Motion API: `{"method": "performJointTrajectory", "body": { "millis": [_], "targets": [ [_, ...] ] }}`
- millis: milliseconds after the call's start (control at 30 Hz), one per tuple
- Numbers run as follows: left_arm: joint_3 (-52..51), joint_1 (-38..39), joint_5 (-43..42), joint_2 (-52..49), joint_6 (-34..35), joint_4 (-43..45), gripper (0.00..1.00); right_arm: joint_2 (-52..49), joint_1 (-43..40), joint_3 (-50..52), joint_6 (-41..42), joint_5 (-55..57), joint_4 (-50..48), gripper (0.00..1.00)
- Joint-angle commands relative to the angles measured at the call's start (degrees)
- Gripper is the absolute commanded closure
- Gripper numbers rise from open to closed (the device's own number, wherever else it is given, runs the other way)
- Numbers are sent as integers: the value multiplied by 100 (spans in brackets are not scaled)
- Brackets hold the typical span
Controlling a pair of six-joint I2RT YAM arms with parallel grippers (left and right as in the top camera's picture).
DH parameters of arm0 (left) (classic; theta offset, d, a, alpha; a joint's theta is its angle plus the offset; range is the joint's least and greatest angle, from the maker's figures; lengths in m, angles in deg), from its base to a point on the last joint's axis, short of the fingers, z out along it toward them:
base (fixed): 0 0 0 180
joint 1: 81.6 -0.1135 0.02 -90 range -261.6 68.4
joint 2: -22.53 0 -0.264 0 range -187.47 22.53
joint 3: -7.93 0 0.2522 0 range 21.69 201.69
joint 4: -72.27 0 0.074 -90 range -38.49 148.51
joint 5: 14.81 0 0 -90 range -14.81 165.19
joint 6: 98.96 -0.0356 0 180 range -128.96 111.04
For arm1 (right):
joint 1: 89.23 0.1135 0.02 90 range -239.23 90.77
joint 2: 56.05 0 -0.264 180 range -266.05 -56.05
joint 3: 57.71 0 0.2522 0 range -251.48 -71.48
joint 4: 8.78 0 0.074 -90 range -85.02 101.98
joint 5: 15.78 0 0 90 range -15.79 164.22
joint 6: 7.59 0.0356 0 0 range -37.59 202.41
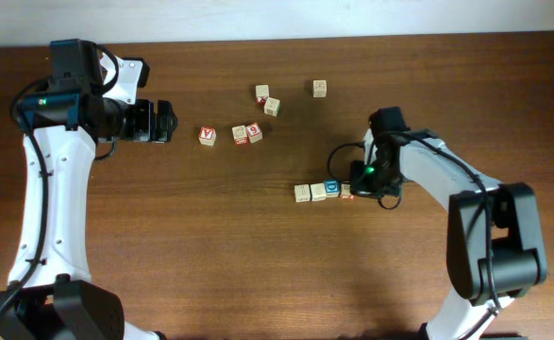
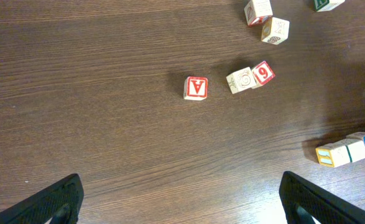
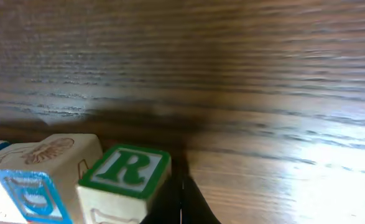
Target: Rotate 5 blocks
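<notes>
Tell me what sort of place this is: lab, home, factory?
Most likely a robot manipulation lab bench, though the room itself is out of view. Two white-and-black robot arms sit at a dark brown wooden tabletop, which holds only small pale wooden alphabet cubes, scattered and partly lined up.

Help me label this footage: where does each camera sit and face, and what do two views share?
Overhead: above the table, facing straight down; shows both arms, left gripper and right gripper.
Left wrist: on the left arm, looking down at scattered blocks; its open fingers frame the bottom corners.
Right wrist: low by the table, close on a green R block; its shut fingertips show.
Shared: overhead and left wrist both show the red nine block.
</notes>
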Motion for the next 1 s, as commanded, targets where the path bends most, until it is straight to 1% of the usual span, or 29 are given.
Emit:
{"method": "performJointTrajectory", "body": {
  "millis": [0,267,333,433,533,600,633,767,900,967],
  "targets": [
    [116,-2,-46,-24,28,4,1,-76,118,63,-68,-114,-72,96],
    [116,-2,-46,-24,28,4,1,-74,118,61,-116,-140,-111,96],
    [116,-2,-44,-24,26,4,1,-63,105,-46,-225,-131,46,96],
    [116,-4,-44,-24,28,4,1,-52,74,-533,-420,-59,577,96],
    [116,-2,-46,-24,26,4,1,-52,76,-1233,-417,363,1123,96],
    [116,-2,-46,-24,28,4,1,-52,76,-1515,-409,286,1134,96],
    [116,-4,-44,-24,28,4,1,-52,94,-1631,-345,125,1025,96],
    [116,-2,-46,-24,28,4,1,-129,365,-1626,205,105,540,96],
    [116,-2,-46,-24,28,4,1,-365,791,-1606,1145,592,398,96],
    [116,-4,-46,-24,28,4,1,-498,944,-1591,1349,669,380,96]
  ]
}}
